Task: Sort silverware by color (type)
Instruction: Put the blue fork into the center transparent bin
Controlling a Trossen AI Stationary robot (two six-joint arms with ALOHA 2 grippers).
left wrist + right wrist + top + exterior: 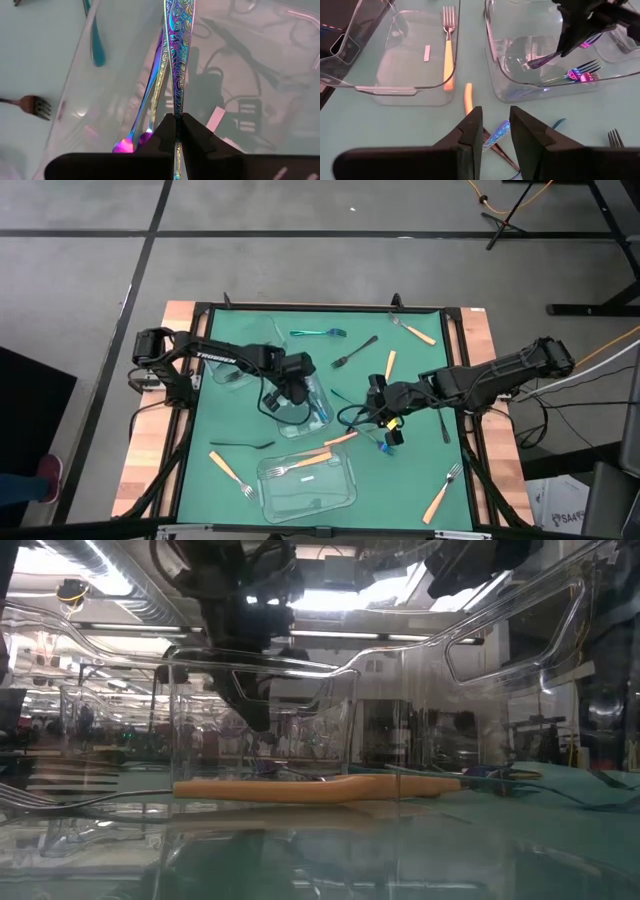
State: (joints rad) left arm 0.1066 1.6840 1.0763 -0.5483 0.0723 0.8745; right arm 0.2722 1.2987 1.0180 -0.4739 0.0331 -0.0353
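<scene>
Silverware lies scattered over the green table (400, 480), and the piece in hand now is an iridescent utensil (176, 60), pinched tight by its handle in the left gripper (292, 385) and hanging down over the middle clear container (312, 425), where at least one iridescent fork (582, 70) already lies. To do this step well, I judge the left arm should bring the piece low inside the container walls before letting go, so that it drops flat beside its fellows and does not bounce onto the rim or out onto the mat; releasing from too high looks like the main risk. The right gripper (388, 423) hovers just beside that container with its fingers (470, 131) parted and nothing between them, directly above another iridescent piece (496, 136) lying on the table with an orange handle (468, 97) close by; it is near but not touching. An orange-handled fork (305, 464) lies in the near container (345, 495), a third container (262, 330) stands behind the left arm, and more orange-handled forks (440, 498), a teal piece (318, 333) and black forks (352, 352) lie well apart around the mat, so much sorting remains.
</scene>
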